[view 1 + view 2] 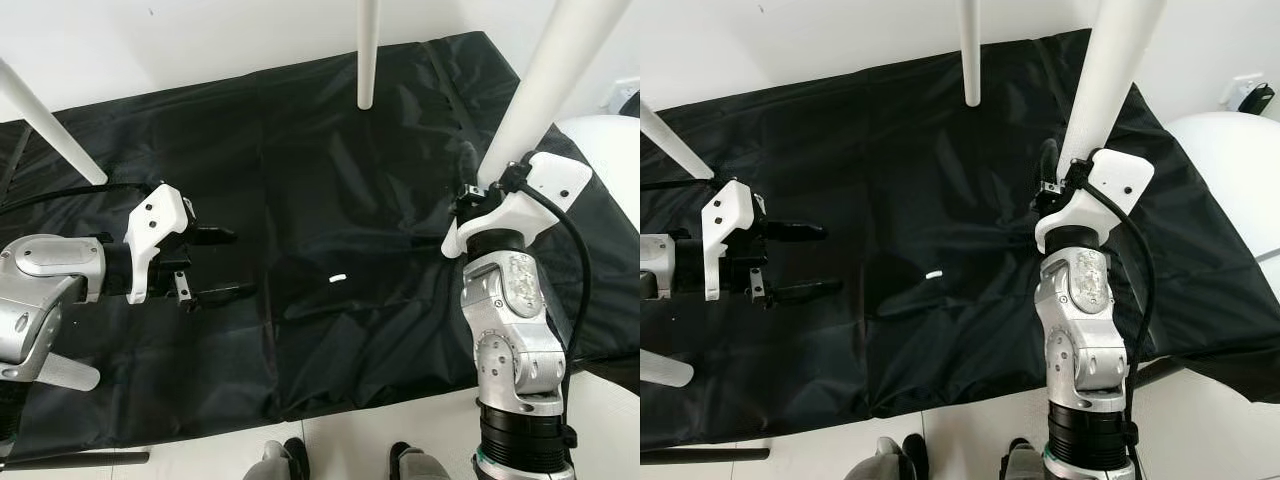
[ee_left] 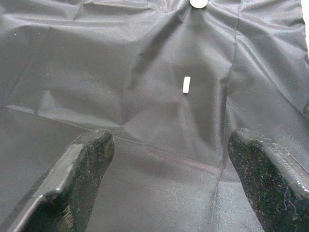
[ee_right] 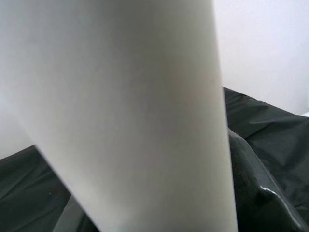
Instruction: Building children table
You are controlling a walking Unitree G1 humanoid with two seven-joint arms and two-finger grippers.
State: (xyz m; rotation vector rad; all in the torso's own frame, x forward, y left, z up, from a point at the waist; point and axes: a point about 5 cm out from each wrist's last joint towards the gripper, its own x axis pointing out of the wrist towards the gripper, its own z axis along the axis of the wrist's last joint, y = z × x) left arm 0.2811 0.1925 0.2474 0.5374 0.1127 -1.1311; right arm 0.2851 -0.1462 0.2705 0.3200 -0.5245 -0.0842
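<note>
A black cloth (image 1: 330, 170) lies spread out, and white table legs rise from it. My right gripper (image 1: 1065, 175) is shut on the near right table leg (image 1: 545, 80), near its lower end, above the cloth; the leg (image 3: 135, 111) presses against a black finger (image 3: 256, 193) in the right wrist view. My left gripper (image 1: 240, 263) hovers open over the left part of the cloth, its fingers pointing right with nothing between them. A small white piece (image 1: 338, 277) lies on the cloth a little beyond its fingertips, also seen as the white piece (image 2: 186, 84) in the left wrist view.
A second white leg (image 1: 367, 50) stands at the back middle and a third white leg (image 1: 50, 125) slants up at the far left. A round white object (image 1: 1240, 170) sits beside the cloth on the right. A person's feet (image 1: 290, 455) stand at the cloth's front edge.
</note>
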